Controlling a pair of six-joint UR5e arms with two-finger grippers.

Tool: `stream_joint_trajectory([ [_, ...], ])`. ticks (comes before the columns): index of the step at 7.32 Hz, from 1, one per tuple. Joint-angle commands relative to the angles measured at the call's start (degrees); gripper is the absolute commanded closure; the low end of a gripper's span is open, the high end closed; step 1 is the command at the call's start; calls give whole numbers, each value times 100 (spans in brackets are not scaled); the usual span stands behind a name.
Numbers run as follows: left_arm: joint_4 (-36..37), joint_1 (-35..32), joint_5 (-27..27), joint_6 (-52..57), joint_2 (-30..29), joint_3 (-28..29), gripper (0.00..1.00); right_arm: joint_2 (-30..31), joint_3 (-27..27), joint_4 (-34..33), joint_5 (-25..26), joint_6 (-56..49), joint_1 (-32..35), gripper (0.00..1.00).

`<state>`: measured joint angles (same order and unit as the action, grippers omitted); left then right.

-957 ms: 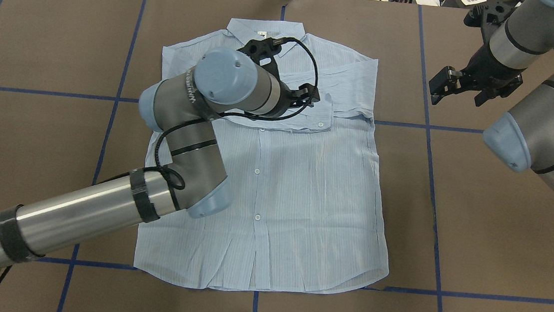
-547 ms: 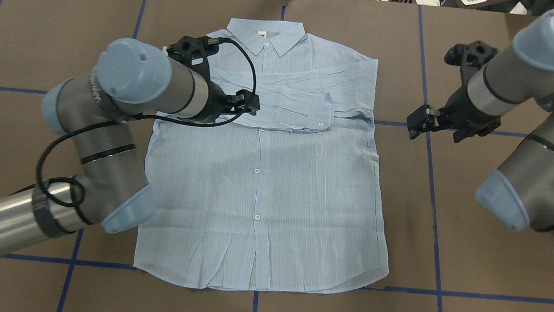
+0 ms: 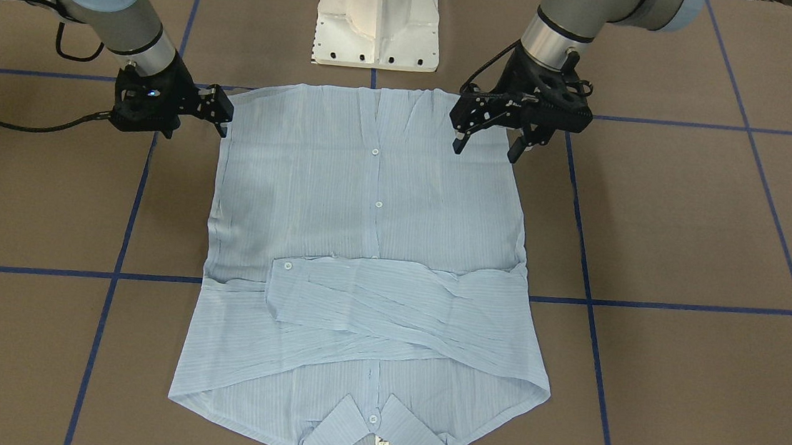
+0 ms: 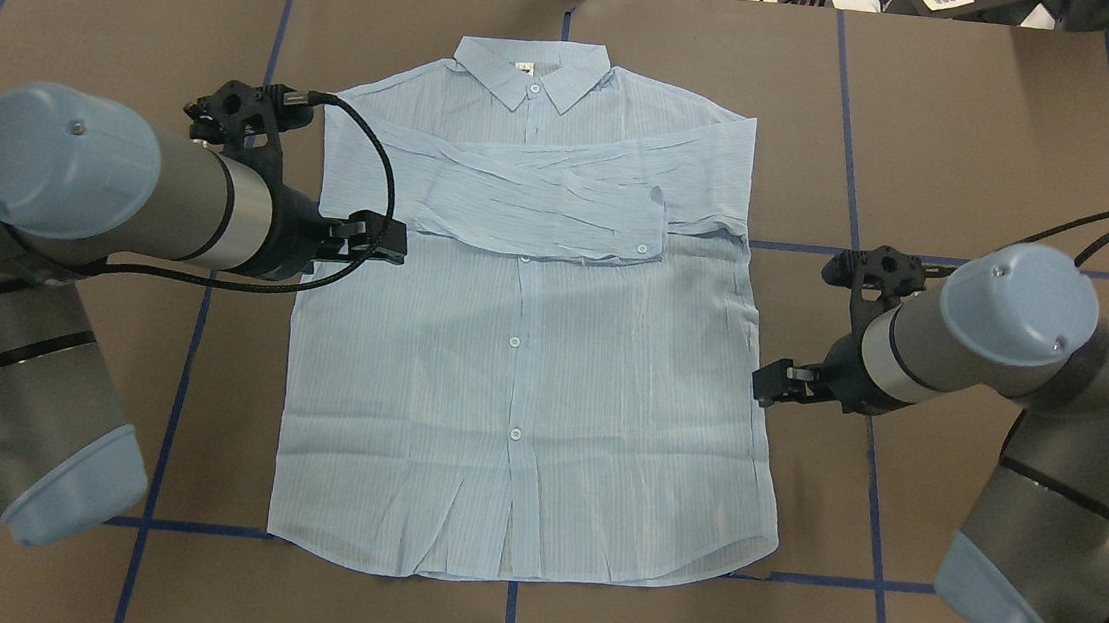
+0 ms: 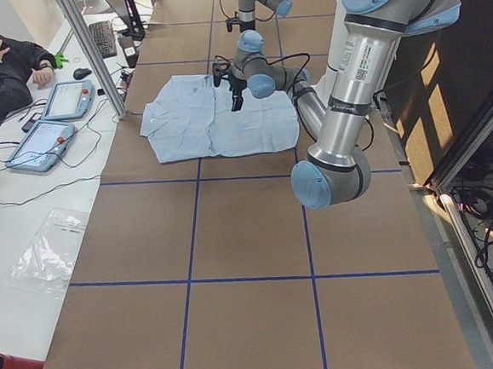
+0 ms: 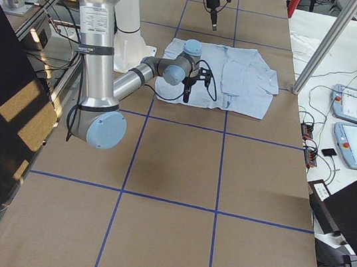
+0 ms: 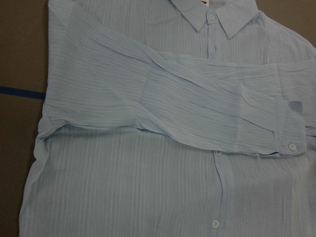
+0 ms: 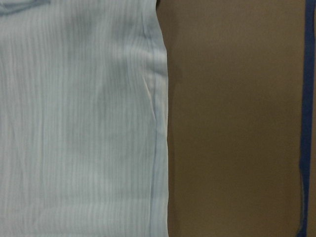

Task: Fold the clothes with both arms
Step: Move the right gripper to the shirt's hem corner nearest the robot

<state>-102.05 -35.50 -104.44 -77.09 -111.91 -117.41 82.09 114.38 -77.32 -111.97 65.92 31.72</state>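
- Shirt [image 4: 528,380]: lies flat, front up, at mid-table, with its collar on the far side from my robot.
- Sleeves [image 4: 545,195]: both are crossed over the chest. I judge the body folds are not yet done.
- Left gripper [image 3: 486,148]: jaws spread and empty, above the shirt's left edge.
- Right gripper [image 4: 771,386]: just beside the shirt's right edge, with no cloth lifted. It is fully open.

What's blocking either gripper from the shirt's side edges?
Nothing visible. The left gripper hangs above the left edge of the shirt, the right gripper beside its right edge; no other object lies on the table near either.
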Motion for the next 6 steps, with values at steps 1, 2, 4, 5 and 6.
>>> stream_joint_trajectory([
  [1,27,8,11,-34,205,-265,0,210,32,68,492,333,-857,0],
  [2,27,52,37,-87,188,-256,1,228,32,68,501,525,-1087,2],
  [4,27,69,47,-122,170,-274,1,237,32,-2,519,562,-1221,15],
  [5,27,61,47,-122,170,-265,2,246,32,-3,493,562,-1221,25],
  [6,27,61,38,-122,179,-256,4,246,32,-11,484,580,-1247,40],
])
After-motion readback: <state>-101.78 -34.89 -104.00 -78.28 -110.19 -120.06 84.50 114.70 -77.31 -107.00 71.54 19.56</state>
